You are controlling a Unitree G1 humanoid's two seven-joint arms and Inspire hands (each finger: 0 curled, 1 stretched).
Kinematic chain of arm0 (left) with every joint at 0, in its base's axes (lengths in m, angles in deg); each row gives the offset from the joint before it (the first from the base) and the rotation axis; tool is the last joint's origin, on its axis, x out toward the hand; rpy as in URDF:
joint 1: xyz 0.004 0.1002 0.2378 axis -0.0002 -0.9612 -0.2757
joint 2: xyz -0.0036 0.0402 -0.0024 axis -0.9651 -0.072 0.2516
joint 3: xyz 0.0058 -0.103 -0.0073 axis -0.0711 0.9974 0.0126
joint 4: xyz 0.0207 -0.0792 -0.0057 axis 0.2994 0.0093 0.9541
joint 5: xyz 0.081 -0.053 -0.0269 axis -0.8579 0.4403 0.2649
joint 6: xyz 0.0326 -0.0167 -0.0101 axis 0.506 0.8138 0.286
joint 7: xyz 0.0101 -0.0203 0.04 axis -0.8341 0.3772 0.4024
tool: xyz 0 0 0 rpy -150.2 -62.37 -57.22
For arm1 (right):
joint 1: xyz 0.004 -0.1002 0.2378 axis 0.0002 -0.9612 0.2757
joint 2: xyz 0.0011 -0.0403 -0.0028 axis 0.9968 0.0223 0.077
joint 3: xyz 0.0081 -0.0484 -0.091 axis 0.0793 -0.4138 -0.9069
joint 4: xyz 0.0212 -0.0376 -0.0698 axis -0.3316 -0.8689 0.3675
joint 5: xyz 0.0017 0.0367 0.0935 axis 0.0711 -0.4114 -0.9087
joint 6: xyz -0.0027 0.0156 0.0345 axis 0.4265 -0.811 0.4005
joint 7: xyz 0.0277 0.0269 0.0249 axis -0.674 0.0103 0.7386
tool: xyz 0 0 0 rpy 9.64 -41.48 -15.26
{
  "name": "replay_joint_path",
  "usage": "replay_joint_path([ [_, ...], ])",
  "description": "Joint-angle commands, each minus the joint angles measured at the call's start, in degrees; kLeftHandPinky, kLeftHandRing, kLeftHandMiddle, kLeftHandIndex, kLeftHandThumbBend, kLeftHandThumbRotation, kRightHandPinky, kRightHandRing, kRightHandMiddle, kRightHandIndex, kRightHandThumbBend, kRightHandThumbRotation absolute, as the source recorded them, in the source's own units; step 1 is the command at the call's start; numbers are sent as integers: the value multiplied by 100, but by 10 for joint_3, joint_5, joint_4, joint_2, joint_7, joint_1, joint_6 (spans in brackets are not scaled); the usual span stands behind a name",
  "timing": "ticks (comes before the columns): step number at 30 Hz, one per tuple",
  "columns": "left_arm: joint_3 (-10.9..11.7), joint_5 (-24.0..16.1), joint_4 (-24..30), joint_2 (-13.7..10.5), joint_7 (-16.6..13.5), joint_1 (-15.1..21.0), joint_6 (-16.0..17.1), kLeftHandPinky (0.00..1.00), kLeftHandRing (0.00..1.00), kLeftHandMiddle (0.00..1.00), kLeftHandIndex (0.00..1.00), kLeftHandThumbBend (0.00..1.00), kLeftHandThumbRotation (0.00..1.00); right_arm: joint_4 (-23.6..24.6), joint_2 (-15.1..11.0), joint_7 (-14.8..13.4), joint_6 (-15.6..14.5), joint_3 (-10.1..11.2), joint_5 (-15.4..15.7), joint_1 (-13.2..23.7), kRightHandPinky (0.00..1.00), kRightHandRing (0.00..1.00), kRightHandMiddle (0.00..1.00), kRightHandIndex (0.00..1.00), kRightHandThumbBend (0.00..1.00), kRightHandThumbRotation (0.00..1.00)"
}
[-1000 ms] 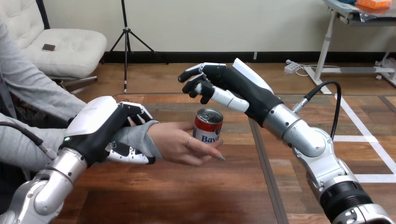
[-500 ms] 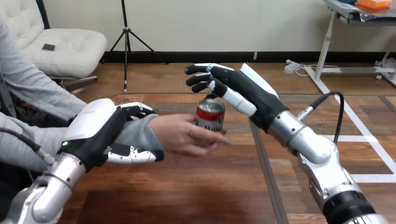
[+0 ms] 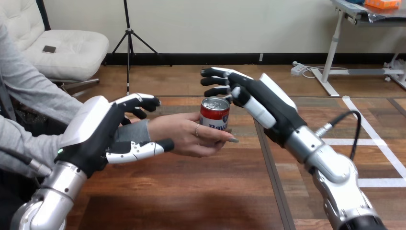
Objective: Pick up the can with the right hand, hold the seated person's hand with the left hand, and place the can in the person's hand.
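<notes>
One red-and-white can [image 3: 214,114], silver-topped, seemingly upright in the person's hand [image 3: 189,136].

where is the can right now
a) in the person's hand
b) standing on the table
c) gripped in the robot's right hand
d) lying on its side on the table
a: the can stands upright in the person's hand, whose fingers wrap its lower part, clear of the table, while the right hand is open just above and beside it, its fingers straight rather than curled round it.
</notes>
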Motion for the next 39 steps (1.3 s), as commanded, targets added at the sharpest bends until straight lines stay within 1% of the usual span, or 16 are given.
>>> replay_joint_path([
  [1,21,29,35,16,-16,-9,25,52,69,73,74,72,60,44,-1,3,11,27,-28,-1,69,79,82,84,100,100],
  [4,23,47,35,21,-10,-18,40,51,68,73,73,68,60,52,3,10,16,34,-45,-12,70,79,82,84,100,100],
  [5,23,60,34,25,-7,-22,48,52,68,73,73,65,60,56,5,15,17,38,-56,-18,71,79,81,83,100,100],
  [8,24,85,32,34,-1,-32,65,52,68,73,73,62,60,67,7,24,18,44,-74,-32,73,80,81,84,100,100],
  [10,24,98,32,39,1,-37,71,52,68,73,73,60,60,73,7,27,18,47,-81,-39,75,81,81,84,100,100],
  [12,23,115,23,47,2,-42,92,52,68,73,73,58,61,80,10,29,22,53,-90,-51,76,81,82,84,100,100],
  [14,24,129,15,55,5,-46,106,51,68,72,72,57,61,86,11,30,26,57,-97,-61,77,82,82,84,100,100],
  [15,24,136,12,58,7,-48,111,51,67,72,72,56,63,88,11,31,28,58,-99,-65,79,83,82,85,100,100],
  [18,24,152,15,66,14,-62,114,51,68,72,73,56,66,94,14,33,38,65,-110,-83,81,83,82,85,99,100],
  [22,26,162,27,76,18,-79,111,52,69,74,74,55,71,102,16,38,43,72,-122,-101,83,83,83,85,98,100],
  [24,27,165,38,85,17,-91,109,53,70,74,74,54,74,106,17,39,48,75,-126,-112,84,84,83,85,97,100],
  [28,30,164,52,99,14,-107,110,53,71,75,75,51,77,116,20,38,55,80,-132,-131,86,84,83,84,97,100],
  [34,32,173,51,125,10,-124,130,53,72,76,74,45,81,139,32,29,56,88,-143,-167,86,84,83,84,96,100],
  [37,30,183,41,138,11,-129,144,52,72,76,74,43,83,152,38,37,51,89,-159,-185,87,85,84,84,94,100],
  [39,28,190,27,149,12,-130,159,52,73,76,74,42,85,162,43,44,44,90,-172,-200,87,86,85,85,93,100],
])
